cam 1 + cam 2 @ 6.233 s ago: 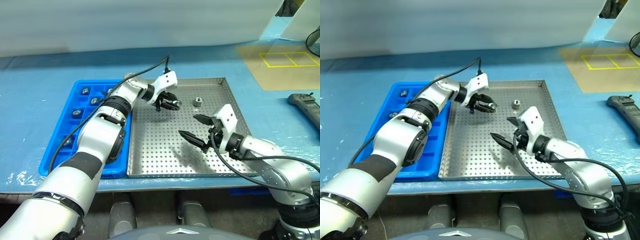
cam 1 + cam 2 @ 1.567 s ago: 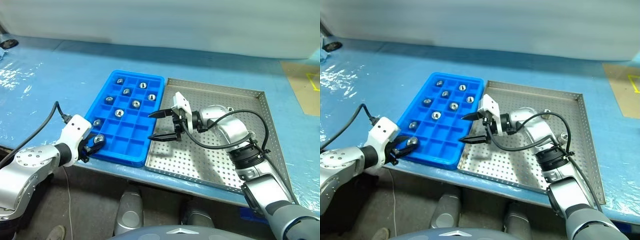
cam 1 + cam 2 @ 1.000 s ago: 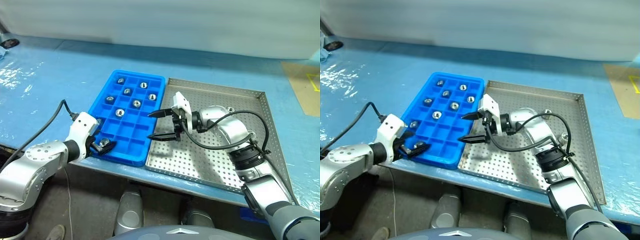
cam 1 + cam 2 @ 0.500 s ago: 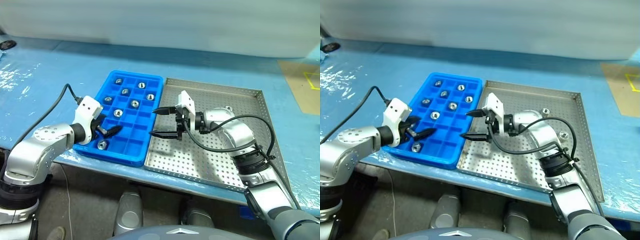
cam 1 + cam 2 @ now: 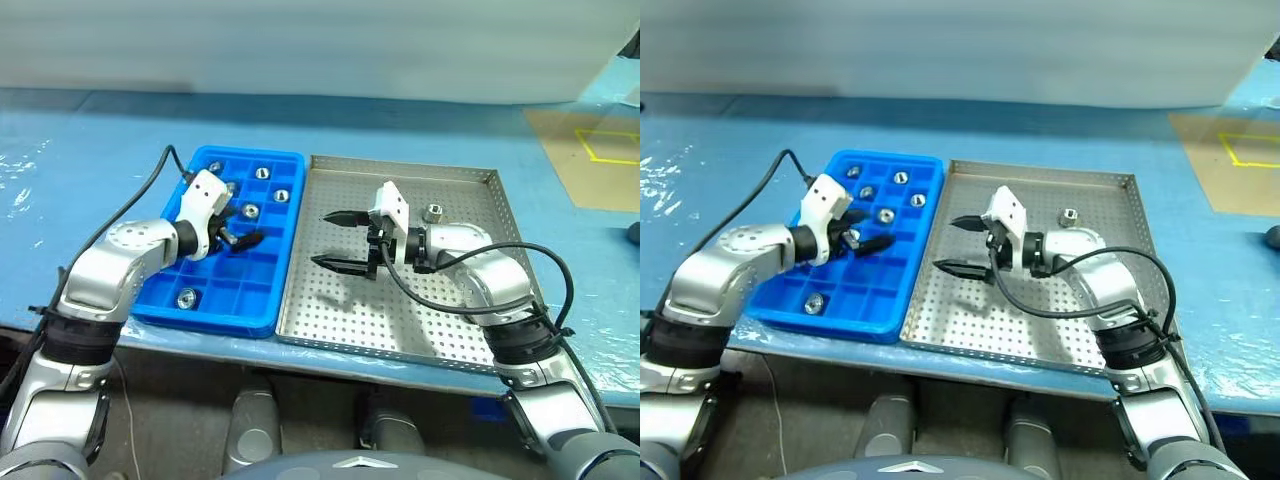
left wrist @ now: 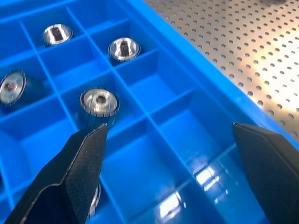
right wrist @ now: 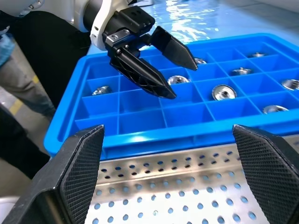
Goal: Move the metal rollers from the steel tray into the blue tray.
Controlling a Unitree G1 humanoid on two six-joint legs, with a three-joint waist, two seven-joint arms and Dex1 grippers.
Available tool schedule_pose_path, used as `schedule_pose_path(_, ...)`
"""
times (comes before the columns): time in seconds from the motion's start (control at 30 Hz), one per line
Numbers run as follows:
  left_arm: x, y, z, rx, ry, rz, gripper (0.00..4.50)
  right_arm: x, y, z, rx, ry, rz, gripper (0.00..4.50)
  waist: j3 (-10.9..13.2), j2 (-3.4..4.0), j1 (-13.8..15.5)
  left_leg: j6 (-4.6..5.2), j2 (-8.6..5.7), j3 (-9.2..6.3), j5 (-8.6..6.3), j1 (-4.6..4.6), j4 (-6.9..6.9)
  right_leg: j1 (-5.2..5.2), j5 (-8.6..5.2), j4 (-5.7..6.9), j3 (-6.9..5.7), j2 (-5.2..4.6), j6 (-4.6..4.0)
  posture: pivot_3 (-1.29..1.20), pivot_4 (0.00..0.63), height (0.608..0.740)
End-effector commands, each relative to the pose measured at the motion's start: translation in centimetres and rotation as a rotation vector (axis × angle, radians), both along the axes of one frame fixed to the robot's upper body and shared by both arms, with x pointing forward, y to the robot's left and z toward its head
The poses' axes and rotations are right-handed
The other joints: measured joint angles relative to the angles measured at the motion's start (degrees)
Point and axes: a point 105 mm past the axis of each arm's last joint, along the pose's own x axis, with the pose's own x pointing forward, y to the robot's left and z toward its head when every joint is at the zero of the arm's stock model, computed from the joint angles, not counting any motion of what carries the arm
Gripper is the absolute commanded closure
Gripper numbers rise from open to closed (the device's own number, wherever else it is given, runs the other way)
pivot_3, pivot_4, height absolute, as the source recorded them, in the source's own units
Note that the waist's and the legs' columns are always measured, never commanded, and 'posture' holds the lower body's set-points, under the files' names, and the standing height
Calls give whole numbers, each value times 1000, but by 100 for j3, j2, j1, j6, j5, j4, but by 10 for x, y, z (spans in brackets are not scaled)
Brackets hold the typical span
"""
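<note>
On the blue-covered table (image 5: 80,140) we see the blue tray (image 5: 222,310) and the steel tray (image 5: 400,330) lying side by side, their long edges touching or nearly so, the blue tray to our left. Our left gripper (image 5: 243,237) hangs over the middle compartments of the blue tray with its two black fingers spread wide and nothing between them; the right wrist view shows the same gripper (image 7: 174,70) pointing across the grid, empty. Our right gripper (image 5: 333,240) hovers over the left part of the steel tray, pointing toward the blue tray, its fingers likewise wide apart and holding nothing.

Most of the metal rollers (image 6: 98,102) lie singly in compartments of the blue tray: several in the far rows, e.g. (image 5: 261,173) and (image 5: 281,196), and one alone in a near-row compartment (image 5: 186,297). In the left wrist view, four rollers stand on end in neighbouring cells beyond the fingertips, and part of another shows behind one finger (image 6: 70,177). One roller (image 5: 433,212) rests on the perforated floor of the steel tray near its far right corner, just beyond our right forearm and well apart from both grippers.
</note>
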Motion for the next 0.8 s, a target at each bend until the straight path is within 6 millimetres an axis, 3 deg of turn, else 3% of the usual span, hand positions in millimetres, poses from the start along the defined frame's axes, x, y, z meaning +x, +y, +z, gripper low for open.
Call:
schedule_pose_path(0.03,9,-10,15,10,-81,-57,33,-5,-4,15,34,-52,-18,0,0,-1,-54,0,0,0,0,1,1,1,0,0,0,0,0,62,150,740)
schedule_pose_path(0.3,25,-32,15,24,-111,-151,33,-13,-17,14,40,-55,-109,0,0,-1,-247,0,-1,3,1,4,0,1,1,-2,3,1,0,-45,150,740)
schedule_pose_path(0.8,35,-101,25,-73,-87,-401,33,-28,-42,14,23,-40,-255,0,0,-1,-475,6,-9,8,-1,7,-1,8,1,-8,28,1,1,-204,150,740)
